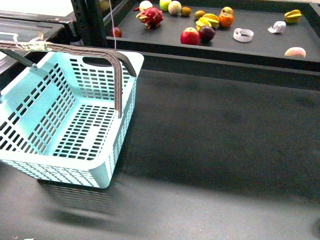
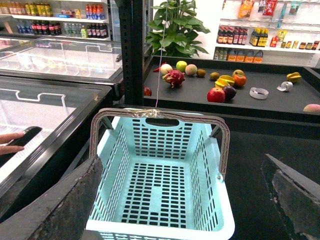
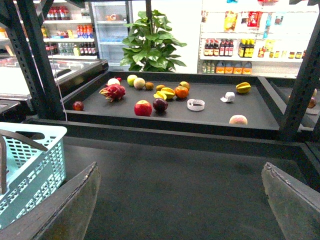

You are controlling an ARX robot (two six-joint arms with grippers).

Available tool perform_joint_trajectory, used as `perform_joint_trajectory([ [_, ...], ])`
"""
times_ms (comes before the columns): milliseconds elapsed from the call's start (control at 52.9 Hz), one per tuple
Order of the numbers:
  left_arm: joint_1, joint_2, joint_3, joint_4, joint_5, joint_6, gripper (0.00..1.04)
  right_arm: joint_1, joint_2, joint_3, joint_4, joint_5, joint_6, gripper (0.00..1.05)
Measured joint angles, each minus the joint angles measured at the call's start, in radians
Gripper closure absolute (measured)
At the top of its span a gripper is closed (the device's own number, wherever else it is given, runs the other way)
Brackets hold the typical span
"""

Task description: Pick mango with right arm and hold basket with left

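The left gripper [image 2: 180,167] and the right gripper [image 3: 180,170] both hang spread wide and empty, the left facing the basket [image 1: 30,165] at the near left of the counter [image 1: 225,150]. The mango [image 1: 199,14] lies well beyond the right gripper, in the back tray [image 1: 225,55] just beside the ridged star fruit [image 1: 210,21]. I'd reach forward, descend from above, and close across its narrow width.

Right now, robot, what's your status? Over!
Left gripper open by basket, not holding it. Right gripper open, empty. Mango on far tray, untouched. Orange and plum crowd it.
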Motion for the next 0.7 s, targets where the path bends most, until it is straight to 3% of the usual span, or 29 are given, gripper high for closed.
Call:
perform_joint_trajectory([
  [700,0.000,0.000,0.000,0.000,0.000,0.000,0.08,0.000,0.000,0.000,0.000,0.000,0.000,0.08],
])
